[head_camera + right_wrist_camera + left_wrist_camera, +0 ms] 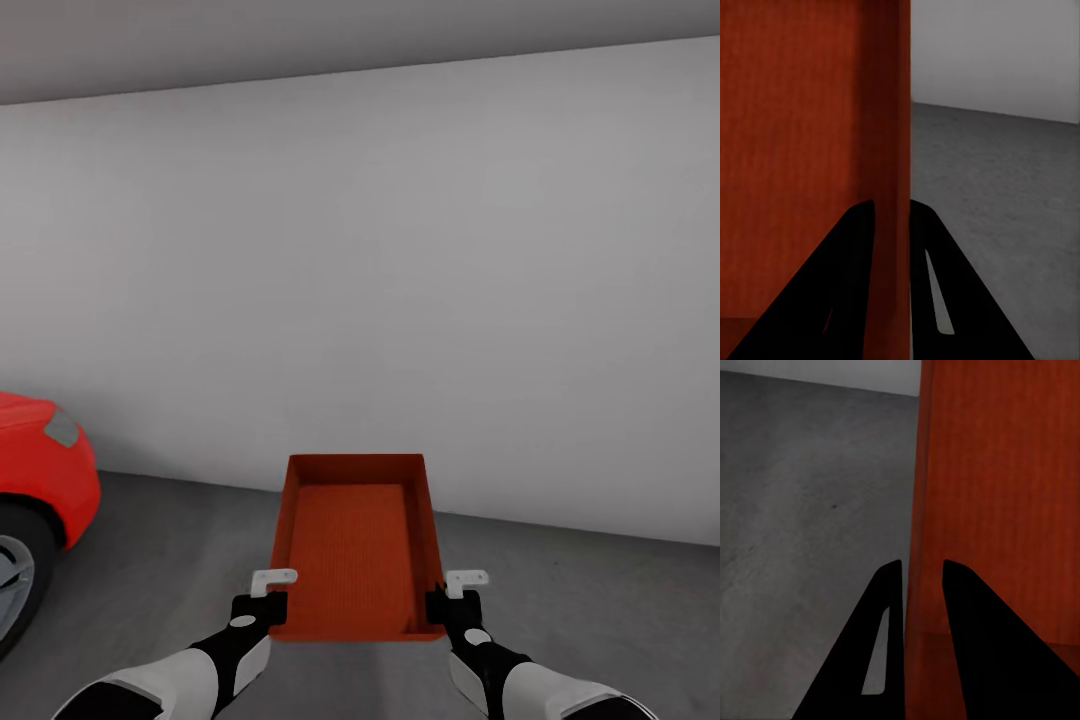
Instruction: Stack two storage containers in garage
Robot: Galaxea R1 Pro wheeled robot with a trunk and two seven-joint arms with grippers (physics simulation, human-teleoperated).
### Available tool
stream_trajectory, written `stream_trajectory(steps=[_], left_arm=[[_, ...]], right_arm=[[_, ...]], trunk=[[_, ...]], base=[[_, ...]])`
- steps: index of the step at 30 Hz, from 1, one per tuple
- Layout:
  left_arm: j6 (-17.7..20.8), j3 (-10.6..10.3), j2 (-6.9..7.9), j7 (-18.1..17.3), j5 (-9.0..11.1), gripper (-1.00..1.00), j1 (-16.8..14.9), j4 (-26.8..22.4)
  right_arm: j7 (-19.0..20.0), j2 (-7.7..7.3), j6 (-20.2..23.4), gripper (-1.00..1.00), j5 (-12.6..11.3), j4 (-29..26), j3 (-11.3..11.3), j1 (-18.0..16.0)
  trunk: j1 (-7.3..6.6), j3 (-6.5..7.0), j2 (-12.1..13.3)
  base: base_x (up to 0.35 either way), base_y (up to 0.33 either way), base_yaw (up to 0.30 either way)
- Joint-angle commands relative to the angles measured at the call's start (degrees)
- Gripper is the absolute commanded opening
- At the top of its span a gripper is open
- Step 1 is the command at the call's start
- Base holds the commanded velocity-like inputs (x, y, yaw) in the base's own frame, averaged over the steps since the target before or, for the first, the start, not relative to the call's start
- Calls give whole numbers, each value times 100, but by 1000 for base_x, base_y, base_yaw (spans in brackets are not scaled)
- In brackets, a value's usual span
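Pale grey walls (400,260) rise ahead of us in the garage, meeting the dull grey concrete floor (170,560) along a straight line, and the nose of a red car (40,470) with its front wheel shows at the far left of the head view. We hold one orange-red storage container (355,545) out in front of us, between our two arms and above the floor, its open top facing up and its long side running away from us. Our left gripper (268,600) is closed over the container's left wall near the closest corner; in the left wrist view its dark fingers (975,652) straddle that wall. Our right gripper (448,600) clamps the right wall the same way, one finger inside and one outside.
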Motion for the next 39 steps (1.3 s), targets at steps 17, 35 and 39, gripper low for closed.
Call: stream_trajectory(steps=[17,35,39], left_arm=[[-317,241,146,30,-90,-100,-6,-22],[-327,241,146,30,-90,-100,-6,-22],[-327,241,142,30,-91,-100,-6,-22]], right_arm=[[4,-22,3,-100,15,11,-275,-2],[5,-22,3,-100,15,11,-275,-2],[11,-22,3,-100,15,11,-275,-2]], trunk=[[4,-9,-7],[4,-9,-7],[4,-9,-7]], base=[[320,20,-212],[321,0,-150],[321,0,79]])
